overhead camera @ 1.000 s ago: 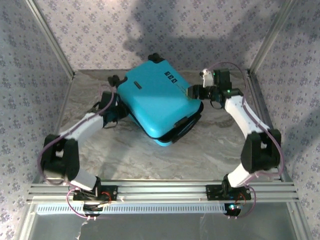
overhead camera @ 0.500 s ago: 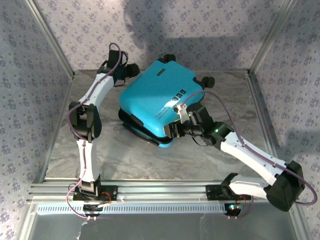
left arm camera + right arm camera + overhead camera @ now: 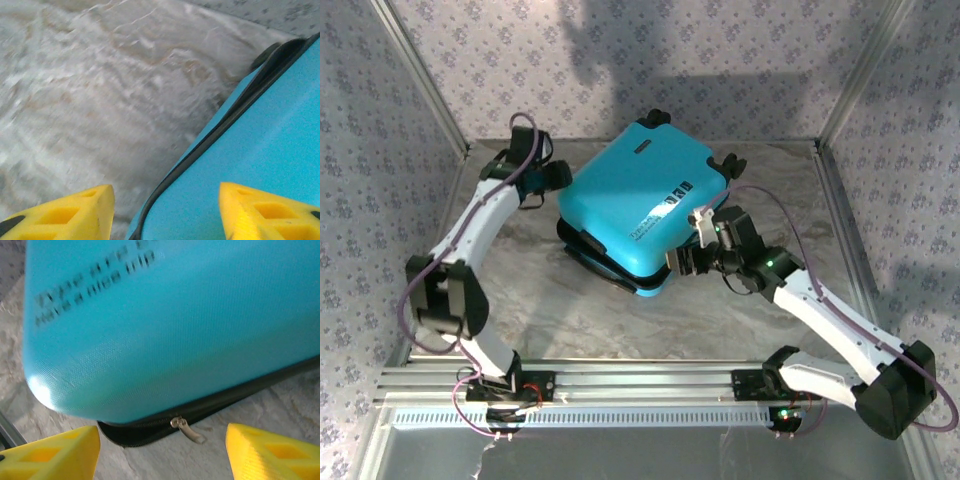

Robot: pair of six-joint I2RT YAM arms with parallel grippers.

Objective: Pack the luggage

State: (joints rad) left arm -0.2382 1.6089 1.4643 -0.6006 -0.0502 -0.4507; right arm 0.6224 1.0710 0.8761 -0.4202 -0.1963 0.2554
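Turquoise luggage (image 3: 638, 195) wears blurred lettering (image 3: 95, 285); left pincer (image 3: 164, 205) and right pincer (image 3: 162, 440) gape released, mostly cropped.

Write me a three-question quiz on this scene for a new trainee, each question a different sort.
1. True or false: the right gripper is clamped on the zipper pull.
2. The fingers of the left gripper are: A yellow, B red, C green.
3. Fill in: the black lettering on the suitcase sits nearest the ___ gripper.
Key: 1 false, it is open and not touching the pull; 2 A; 3 right.
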